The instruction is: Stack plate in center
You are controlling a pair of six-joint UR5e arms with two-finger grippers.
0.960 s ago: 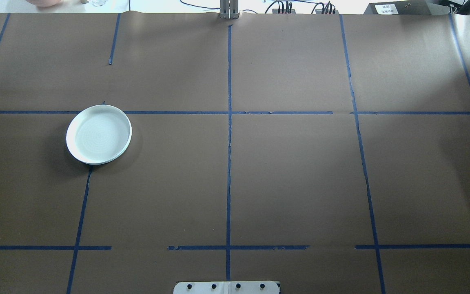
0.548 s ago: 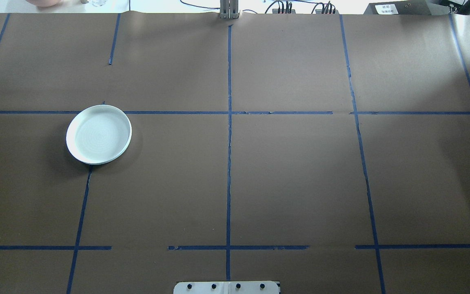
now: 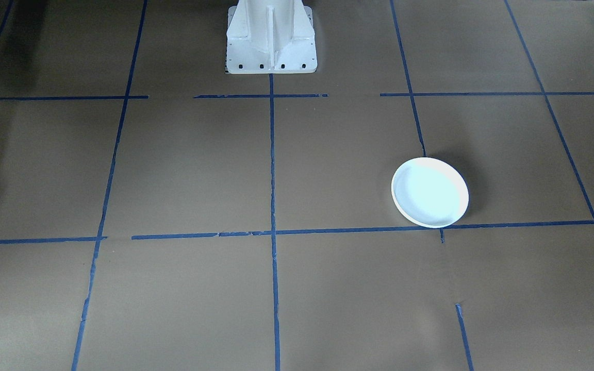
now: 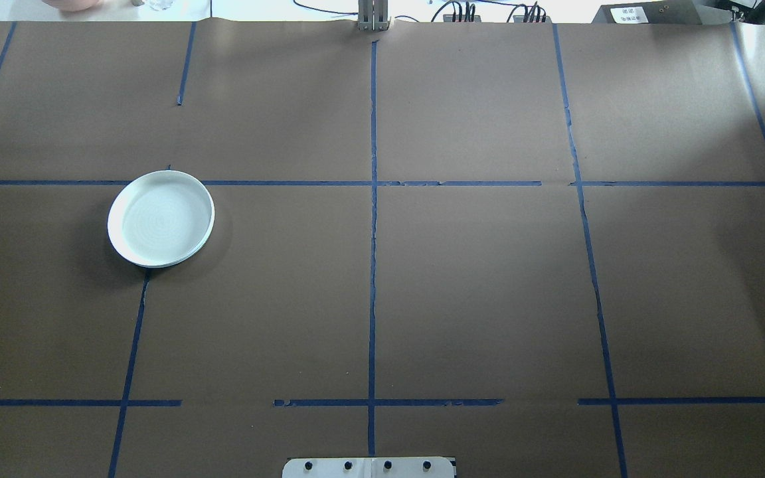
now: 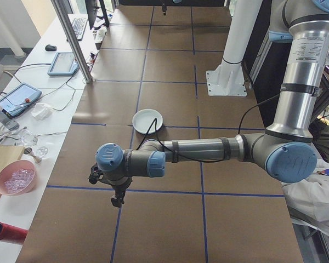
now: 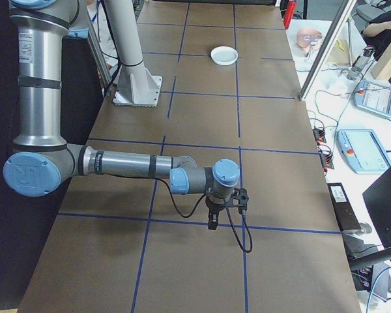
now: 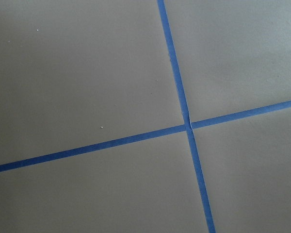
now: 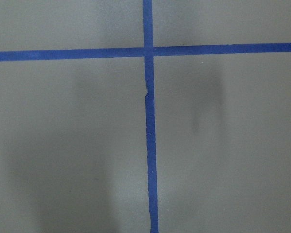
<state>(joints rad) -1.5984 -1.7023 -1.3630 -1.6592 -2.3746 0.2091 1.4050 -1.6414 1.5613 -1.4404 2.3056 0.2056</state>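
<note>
A single white plate (image 4: 161,218) lies flat on the brown paper, left of the table's middle, touching a blue tape line; it also shows as plate (image 3: 429,192), plate (image 5: 147,119) and plate (image 6: 223,55). My left gripper (image 5: 117,201) hangs over the table's left end, well short of the plate. My right gripper (image 6: 213,223) hangs over a tape line at the table's right end, far from the plate. Both grippers show only in the side views, so I cannot tell whether they are open or shut. Both wrist views show only paper and tape.
The robot's white base (image 3: 270,41) stands at the table's near edge, centred. Blue tape lines (image 4: 372,265) divide the paper into a grid. A side bench with tablets (image 5: 19,98) and a pink bowl (image 5: 15,178) runs along the far edge.
</note>
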